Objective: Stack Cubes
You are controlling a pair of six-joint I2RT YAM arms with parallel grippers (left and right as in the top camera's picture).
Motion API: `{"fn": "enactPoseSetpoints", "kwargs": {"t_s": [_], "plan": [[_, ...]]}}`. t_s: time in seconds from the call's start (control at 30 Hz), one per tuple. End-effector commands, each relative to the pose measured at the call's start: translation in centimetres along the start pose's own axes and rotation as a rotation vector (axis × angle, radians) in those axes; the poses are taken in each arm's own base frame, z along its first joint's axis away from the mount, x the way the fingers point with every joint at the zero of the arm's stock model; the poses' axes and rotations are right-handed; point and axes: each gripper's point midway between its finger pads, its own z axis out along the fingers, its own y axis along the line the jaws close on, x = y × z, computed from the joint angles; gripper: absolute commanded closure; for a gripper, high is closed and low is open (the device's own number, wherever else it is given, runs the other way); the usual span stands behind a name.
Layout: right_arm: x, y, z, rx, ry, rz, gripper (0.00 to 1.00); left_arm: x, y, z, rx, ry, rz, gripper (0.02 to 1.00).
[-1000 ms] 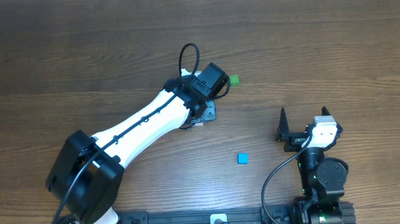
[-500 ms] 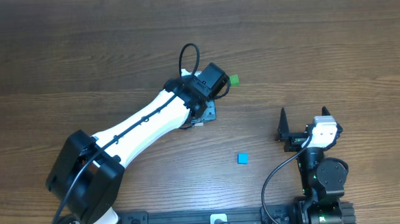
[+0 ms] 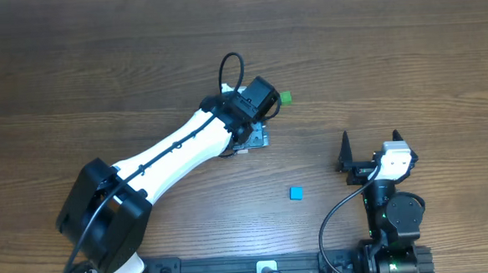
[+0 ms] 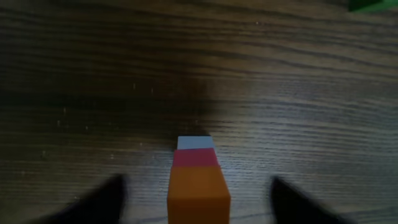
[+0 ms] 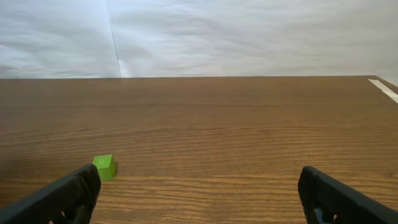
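No legible text or labels anywhere

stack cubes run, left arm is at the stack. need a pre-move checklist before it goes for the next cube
1. Orange cube over red cube over pale grey cube, in line: ok.
2. Left pincer open, fingers either side of those three, not touching: ok.
3. Small green cube lying free on the wooden table: ok.
4. Small blue cube free, nearer the arm bases: ok.
5. Right pincer open, away from all cubes: ok.
6. Edges flush on the three cubes' hidden sides: cannot tell.
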Motion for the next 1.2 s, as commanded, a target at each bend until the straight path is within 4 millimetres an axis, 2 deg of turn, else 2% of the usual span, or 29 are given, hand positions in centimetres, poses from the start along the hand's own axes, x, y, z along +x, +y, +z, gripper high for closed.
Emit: {"fn": "enactPoseSetpoints", "kwargs": {"t_s": [0.03, 0.2, 0.37, 0.53, 0.6, 0.73, 0.87, 0.97, 1.07, 1.2], "plan": [[0.2, 0.0, 0.0, -0.003, 0.0, 0.006, 0.007, -1.4, -0.7, -1.2, 0.033, -0.052, -0.002, 0.023], [0.2, 0.0, 0.0, -0.003, 0.0, 0.006, 0.007, -3.8, 0.6, -4.0, 0.067, -0.126, -0.04, 0.023], [0.2, 0.0, 0.0, -0.003, 0.0, 0.006, 0.009, -8.0, 4.5, -8.1, 0.084, -0.259, -0.093, 0.02], [0.2, 0.0, 0.0, -0.003, 0.0, 0.006, 0.009, -12.0, 9.5, -13.7, 0.081, -0.45, -0.156, 0.02], [0.2, 0.0, 0.0, -0.003, 0.0, 0.006, 0.018, -13.4, 11.6, -16.7, 0.07, -0.556, -0.18, 0.023], [0.2, 0.0, 0.0, -0.003, 0.0, 0.006, 0.009, -14.8, 13.9, -21.4, 0.082, -0.736, -0.168, 0.02], [0.2, 0.0, 0.0, -0.003, 0.0, 0.006, 0.007, -14.8, 15.9, -25.6, 0.109, -0.92, -0.132, 0.023], [0.2, 0.0, 0.0, -0.003, 0.0, 0.006, 0.009, -13.6, 16.9, -28.0, 0.15, -1.046, -0.073, 0.02], [0.2, 0.0, 0.0, -0.003, 0.0, 0.006, 0.007, -11.9, 17.9, -28.8, 0.168, -1.126, -0.038, 0.02], [0.2, 0.0, 0.0, -0.003, 0.0, 0.006, 0.009, -8.7, 19.2, -28.2, 0.183, -1.202, -0.002, 0.02]]}}
